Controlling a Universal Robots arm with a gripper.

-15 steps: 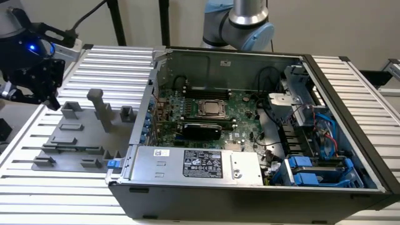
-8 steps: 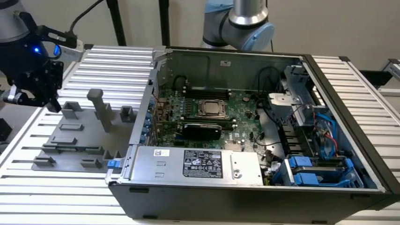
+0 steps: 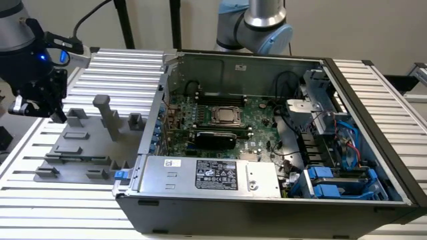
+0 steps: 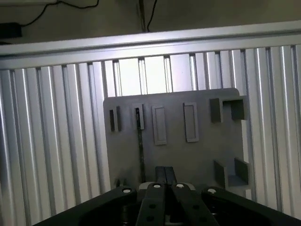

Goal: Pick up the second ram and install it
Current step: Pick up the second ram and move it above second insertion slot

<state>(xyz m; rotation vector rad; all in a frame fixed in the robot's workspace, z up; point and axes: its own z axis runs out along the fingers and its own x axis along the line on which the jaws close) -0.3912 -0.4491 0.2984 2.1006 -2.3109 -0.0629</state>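
Second ram (image 4: 139, 146) stands in tray (image 4: 202, 160), beside closed jaws.

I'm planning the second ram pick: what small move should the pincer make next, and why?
Probably a small sideways shift to line up: the pincer hangs above the grey tray, and the thin edge-on strip, seemingly the second ram, sits off to one side of it.

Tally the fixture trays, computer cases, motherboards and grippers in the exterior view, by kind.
Fixture tray: 1
Computer case: 1
Motherboard: 1
Gripper: 1
Total: 4
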